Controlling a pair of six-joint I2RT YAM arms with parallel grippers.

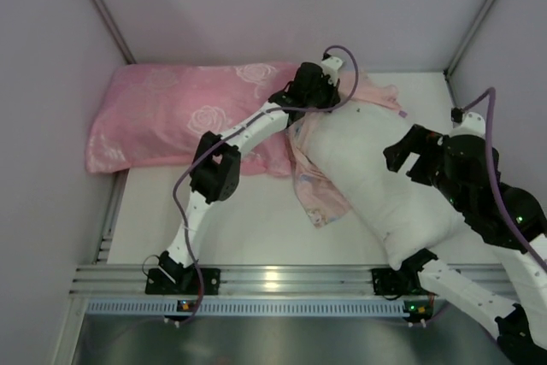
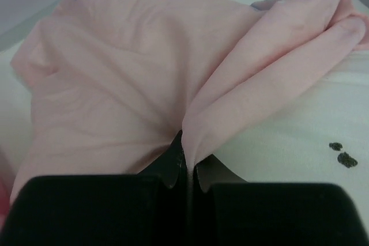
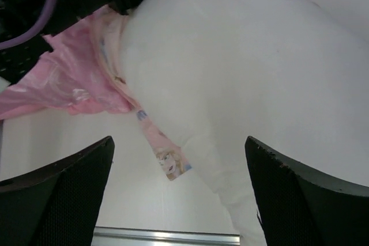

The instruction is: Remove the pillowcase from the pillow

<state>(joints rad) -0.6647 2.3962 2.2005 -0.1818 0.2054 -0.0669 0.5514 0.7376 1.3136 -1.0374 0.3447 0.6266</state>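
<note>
The white pillow (image 1: 385, 177) lies diagonally on the table, mostly bare. The pillowcase (image 1: 316, 185) is bunched along its left side and far end, pale pink side out, with a printed strip hanging by the pillow's left edge (image 3: 167, 159). My left gripper (image 1: 320, 96) is shut on a fold of the pillowcase (image 2: 190, 148) at the pillow's far end; the pillow (image 2: 300, 142) shows to the right. My right gripper (image 1: 410, 156) is open and empty, hovering above the pillow's right side (image 3: 259, 73).
A pink satin rose-patterned pillow (image 1: 179, 121) lies at the back left, under my left arm. An aluminium rail (image 1: 282, 279) runs along the near table edge. Enclosure walls stand to the left, right and back.
</note>
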